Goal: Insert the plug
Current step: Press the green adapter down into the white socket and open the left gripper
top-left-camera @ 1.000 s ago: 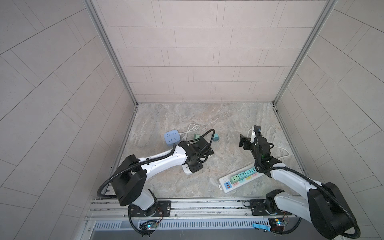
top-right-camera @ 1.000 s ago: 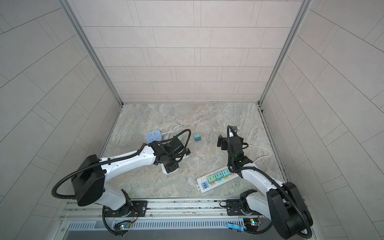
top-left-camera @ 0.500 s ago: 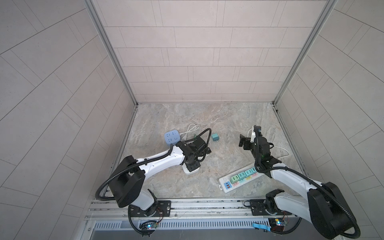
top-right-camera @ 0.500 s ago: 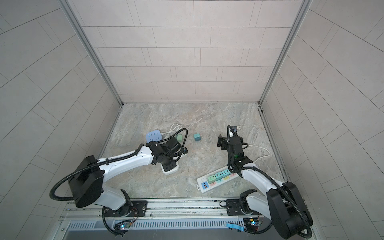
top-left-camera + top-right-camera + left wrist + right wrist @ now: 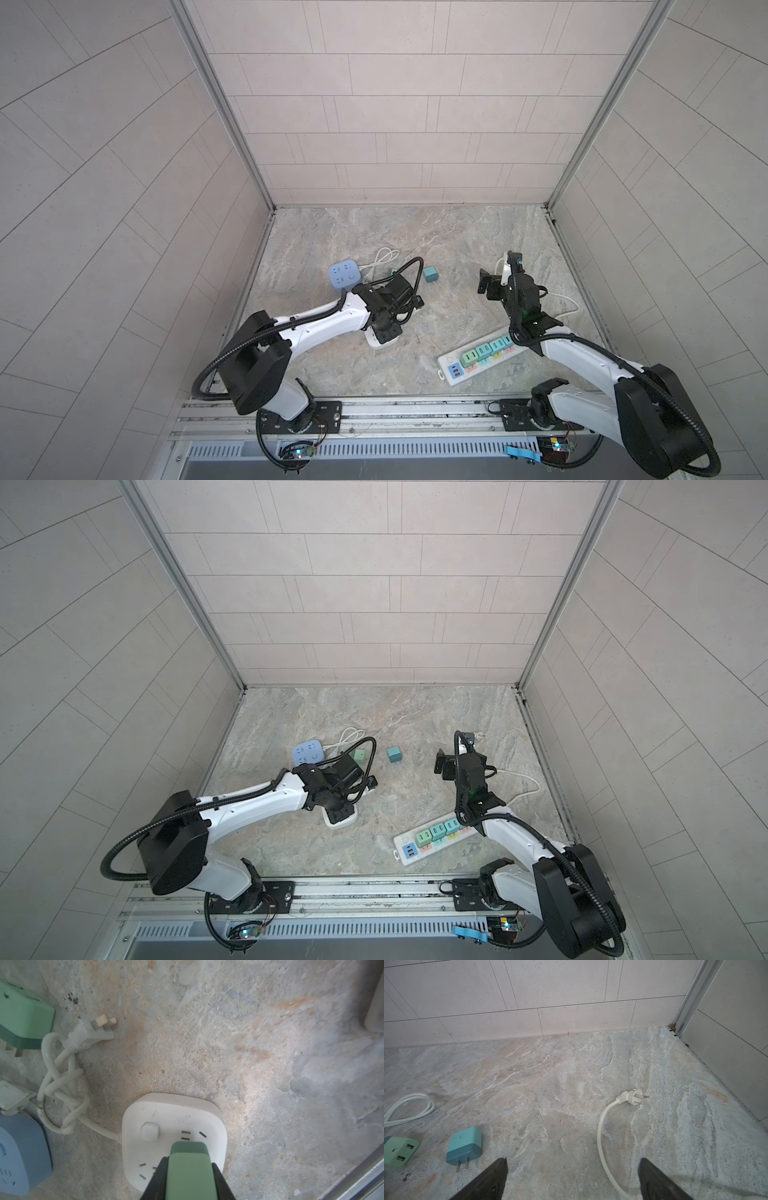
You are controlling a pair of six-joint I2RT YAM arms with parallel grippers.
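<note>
Marble tabletop (image 5: 374, 232) carries everything. Long power strip (image 5: 482, 357) lies on the right side near the rail, with a row of green adapters plugged into it. White square socket (image 5: 174, 1118) sits left of centre, directly under the left gripper (image 5: 189, 1162). Blue socket (image 5: 344, 274) is further back.

Left gripper is clenched on the green plug (image 5: 190, 1178). The plug's nose is against the white socket's face, between its slot groups. Prongs are hidden, so can't tell if it's seated.

Right gripper (image 5: 573, 1160) is spread wide with nothing in it, above bare marble.

Teal adapter (image 5: 464, 1145) and mint adapter (image 5: 398, 1151) lie loose near each other. White cord plug (image 5: 633, 1097) lies apart from them.
</note>
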